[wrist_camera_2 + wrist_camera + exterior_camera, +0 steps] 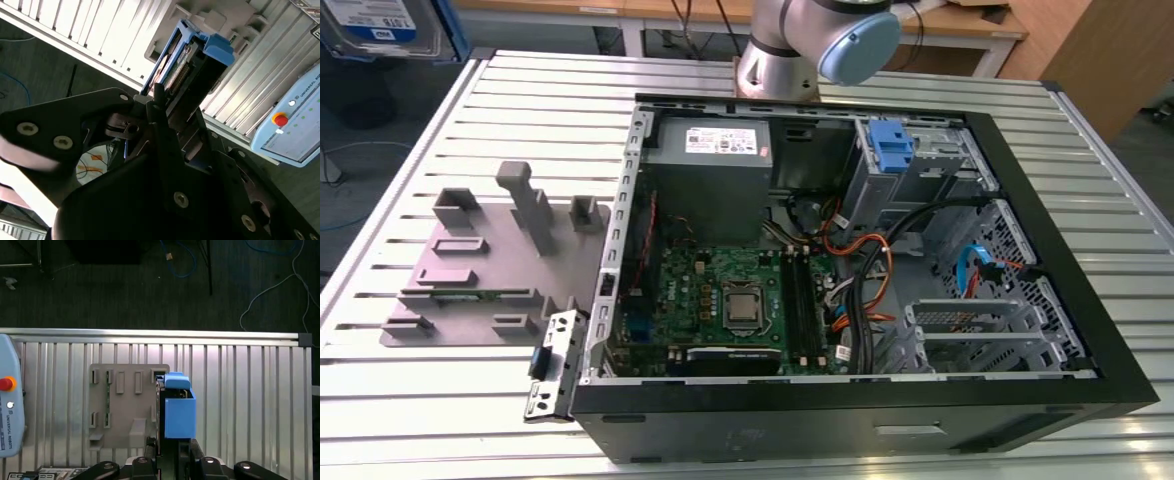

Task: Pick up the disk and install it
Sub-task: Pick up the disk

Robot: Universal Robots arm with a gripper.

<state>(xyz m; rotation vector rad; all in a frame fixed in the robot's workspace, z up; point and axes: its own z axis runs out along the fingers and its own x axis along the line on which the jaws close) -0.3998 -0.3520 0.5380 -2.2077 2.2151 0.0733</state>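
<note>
The disk (384, 30), silver-grey with a blue-and-white label and blue rails, hangs in the air at the exterior view's far upper left, off the table's corner. In both wrist views my gripper (172, 446) is shut on it: the disk's blue carrier (179, 410) sticks out from between the dark fingers (161, 117), above a grey fixture plate (125, 405). The second wrist view has the disk (190, 60) edge-on, with its blue tab at the far end. The open computer case (1067, 250) lies on the table towards the exterior view's right, well away from the disk.
Inside the case are a grey power-supply box (720, 145), a drive cage with an upright blue latch (890, 150), a green motherboard (720, 300) and loose cables. The grey fixture plate (467, 290) with upright posts lies beside the case. A teach pendant (7, 415) rests on the slatted table.
</note>
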